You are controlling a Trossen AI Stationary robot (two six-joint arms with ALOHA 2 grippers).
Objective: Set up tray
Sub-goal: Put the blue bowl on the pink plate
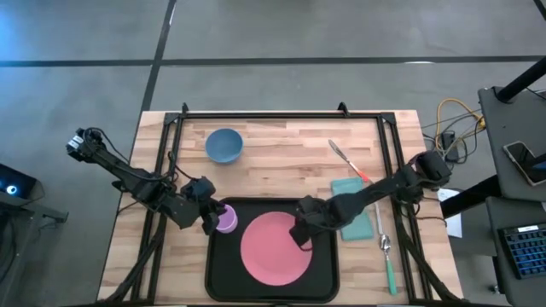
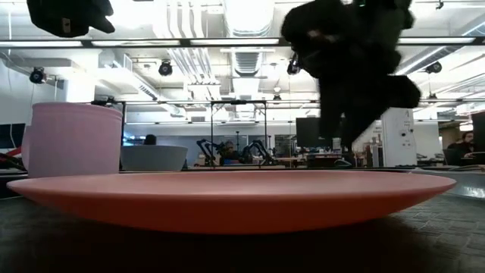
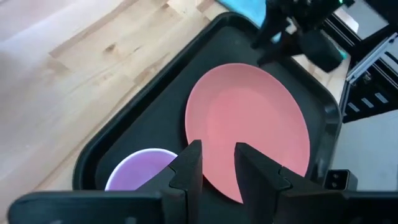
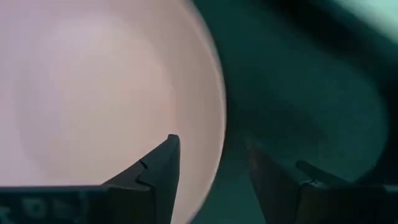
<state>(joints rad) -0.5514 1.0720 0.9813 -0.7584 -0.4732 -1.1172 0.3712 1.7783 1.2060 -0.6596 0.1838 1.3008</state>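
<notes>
The black tray (image 1: 223, 271) lies at the table's near middle. A pink plate (image 1: 275, 249) lies flat on it, and a purple cup (image 1: 227, 221) stands upright in its far left corner. My left gripper (image 3: 214, 163) is open well above the cup and tray. My right gripper (image 4: 211, 158) is open at the plate's far right edge. One finger is over the plate (image 4: 93, 93) and the other over the tray (image 4: 298, 93). I see no touch.
A blue bowl (image 1: 223, 145) stands at the far left of the wooden table. A teal folded napkin (image 1: 354, 220) lies right of the tray, a green-handled spoon (image 1: 388, 260) beside it, and a red-handled knife (image 1: 348, 162) farther back. A black frame borders the table.
</notes>
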